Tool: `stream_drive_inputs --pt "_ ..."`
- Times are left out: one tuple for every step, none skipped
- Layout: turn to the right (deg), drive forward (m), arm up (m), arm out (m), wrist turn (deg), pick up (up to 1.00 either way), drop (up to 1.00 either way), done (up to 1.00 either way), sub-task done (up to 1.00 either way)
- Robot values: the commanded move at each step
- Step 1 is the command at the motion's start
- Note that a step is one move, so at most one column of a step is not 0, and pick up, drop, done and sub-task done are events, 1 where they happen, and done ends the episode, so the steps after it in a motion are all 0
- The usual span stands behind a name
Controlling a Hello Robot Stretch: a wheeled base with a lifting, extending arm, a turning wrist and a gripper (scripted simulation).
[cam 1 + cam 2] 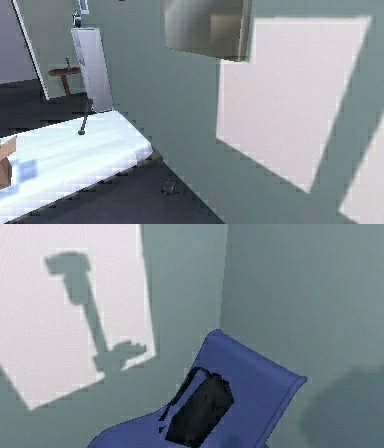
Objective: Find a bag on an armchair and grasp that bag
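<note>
A blue armchair [255, 374] stands at the bottom of the arm side view, tucked into a corner of grey-green walls. A dark, blackish bag [205, 409] with a thin strap lies on its seat, leaning against the backrest.
In the forward view a grey-green wall runs close along the right, with a picture or mirror mounted high on it. A white bed-like surface [70, 150] lies at lower left, with a brown box [6, 160] at its edge. Behind it stand a tall white unit [92, 65] and a small wooden table [66, 72].
</note>
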Motion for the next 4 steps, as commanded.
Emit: stream_drive_inputs --pt "0.0 0.0 0.08 0.0 0.0 0.0 0.0 0.0 0.0" --pt "0.0 0.0 0.0 0.26 0.0 0.0 0.0 0.0 0.0" --pt "0.0 0.0 0.0 0.0 45.0 0.0 0.0 0.0 0.0" --pt "0.0 0.0 0.0 0.0 45.0 0.0 0.0 0.0 0.0"
